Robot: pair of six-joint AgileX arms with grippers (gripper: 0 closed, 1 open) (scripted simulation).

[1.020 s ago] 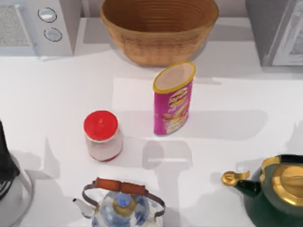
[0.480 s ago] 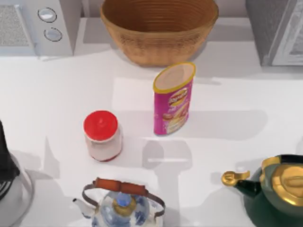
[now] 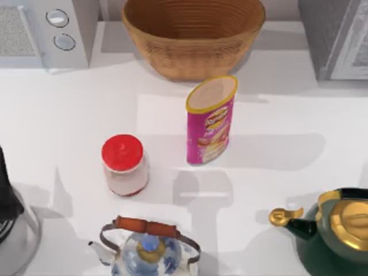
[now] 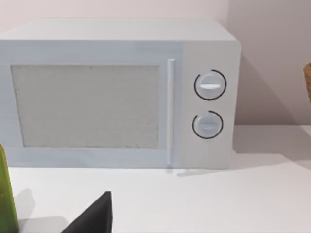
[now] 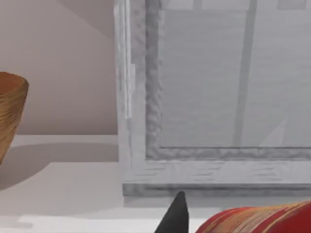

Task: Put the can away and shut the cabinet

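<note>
Although the right gripper (image 5: 176, 213) sits low over the table, directly facing the cabinet (image 5: 214, 97), whether it is released or clenched cannot be told. The same holds for the left gripper (image 4: 95, 216), which is parked facing the microwave (image 4: 116, 92). Neither holds anything that can be seen.

The can (image 3: 210, 121) stands well apart from both, at mid-table just in front of the basket (image 3: 192, 54). It is upright, with its long axis vertical and its lidded end up.

Judgement: the tube is light, thin-walled and smooth. It is tall for its base, so it is prone to tipping and to denting under hard pressure. A moderate sideways grasp across the mid-body is recommended.
</note>
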